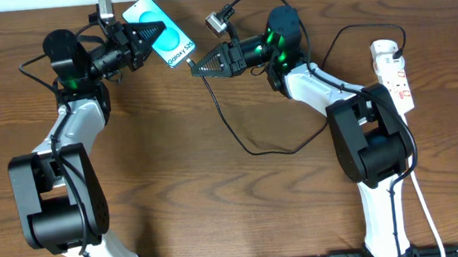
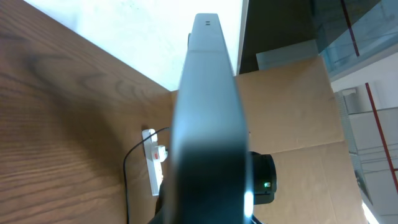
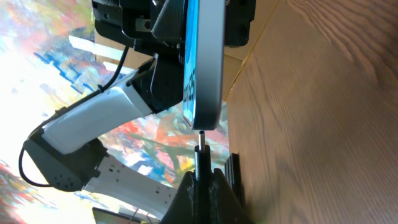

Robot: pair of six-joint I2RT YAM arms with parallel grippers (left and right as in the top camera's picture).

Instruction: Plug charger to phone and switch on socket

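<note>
While the left fingers [image 1: 139,36] clamp the phone [image 1: 167,36] and hold it off the tabletop [image 1: 220,221], the right fingers [image 1: 211,63] are closed on the charger [image 1: 252,150] plug, its metal tip [image 3: 200,142] right at the phone's lower end; whether it is inserted I cannot tell. The cable loops over the wood, and the socket [image 1: 396,76] lies well apart near the right edge.

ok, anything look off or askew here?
Nothing stands out. The left pincer holds the phone. The right pincer holds the charger, its plug tip just short of the phone's lower edge and roughly lined up. The cable loops loose on the table; the socket lies flat at the right.
</note>
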